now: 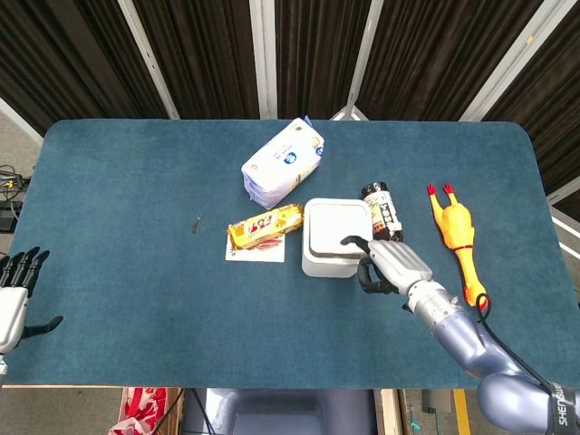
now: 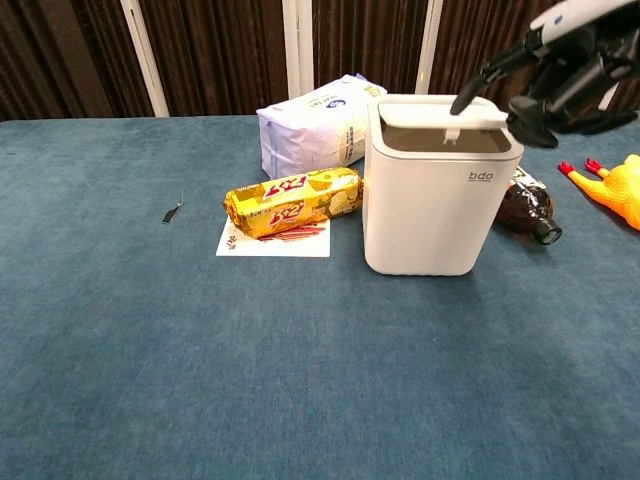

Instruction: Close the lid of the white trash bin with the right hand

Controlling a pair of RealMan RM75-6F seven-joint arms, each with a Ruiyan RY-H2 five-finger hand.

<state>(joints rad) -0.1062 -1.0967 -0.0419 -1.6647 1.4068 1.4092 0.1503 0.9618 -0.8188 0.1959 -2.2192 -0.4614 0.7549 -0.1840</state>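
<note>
The white trash bin (image 1: 333, 258) (image 2: 440, 210) stands mid-table. Its lid (image 1: 336, 227) (image 2: 440, 112) lies almost flat on the rim, with a thin dark gap still showing under it in the chest view. My right hand (image 1: 391, 268) (image 2: 568, 62) hovers at the bin's right side, holding nothing. One finger (image 2: 485, 78) stretches out over the lid's near-right part and seems to touch it; the others are loosely curled. My left hand (image 1: 14, 294) hangs off the table's near-left edge, fingers spread and empty.
A dark bottle (image 1: 383, 210) (image 2: 528, 208) lies just right of the bin, a yellow rubber chicken (image 1: 456, 232) (image 2: 620, 186) further right. A yellow snack packet (image 1: 265, 227) (image 2: 293, 200) on a white card and a white bag (image 1: 283, 163) (image 2: 315, 122) lie left of the bin.
</note>
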